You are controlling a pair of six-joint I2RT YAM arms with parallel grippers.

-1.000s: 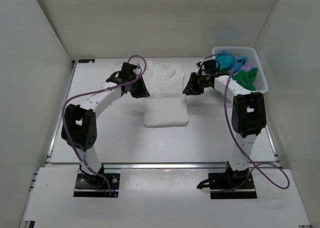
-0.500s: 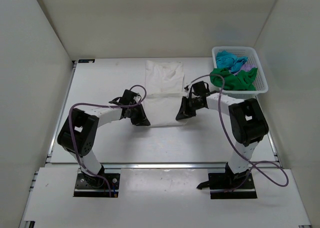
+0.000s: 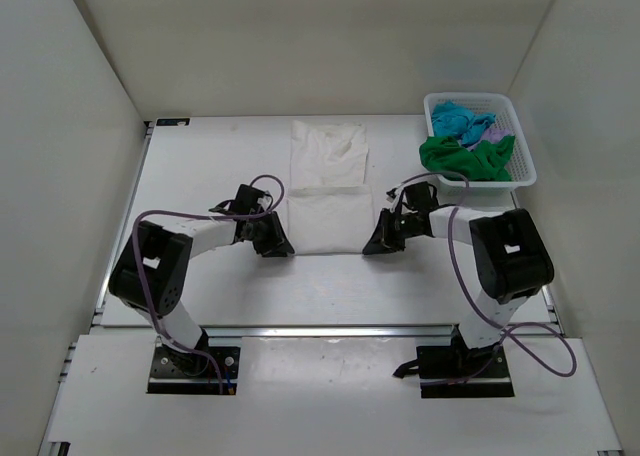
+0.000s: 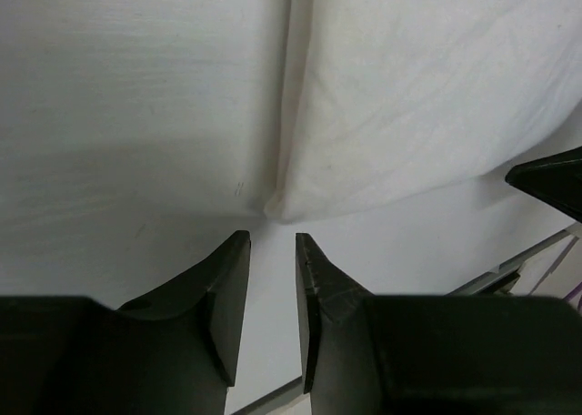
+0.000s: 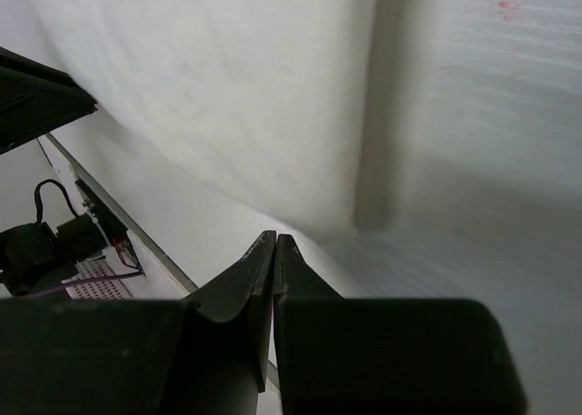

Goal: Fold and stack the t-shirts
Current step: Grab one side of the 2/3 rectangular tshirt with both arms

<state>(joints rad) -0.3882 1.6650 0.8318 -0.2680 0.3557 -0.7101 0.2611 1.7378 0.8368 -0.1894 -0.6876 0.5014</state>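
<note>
The cream-white t-shirt [image 3: 328,191] lies flat as a long rectangle in the middle of the table, with a crease across its middle. My left gripper [image 3: 279,245] is low at its near left corner. In the left wrist view, the left gripper [image 4: 271,237] has its jaws a little apart and empty, just short of the shirt's corner [image 4: 409,96]. My right gripper [image 3: 371,244] is low at the near right corner. The right wrist view shows it [image 5: 274,238] shut on nothing, beside the shirt's edge [image 5: 227,87]. The green [image 3: 465,157], turquoise [image 3: 457,119] and lilac [image 3: 488,129] t-shirts are bunched in the basket.
The white lattice basket [image 3: 526,172] stands at the far right corner of the table. White walls close in the left, back and right sides. The table's metal front rail [image 3: 330,330] runs just ahead of the arm bases.
Both grippers have moved from the middle of the shirt toward me and down to its near corners. The right arm no longer covers the basket. The shirt's outline looks much the same.
</note>
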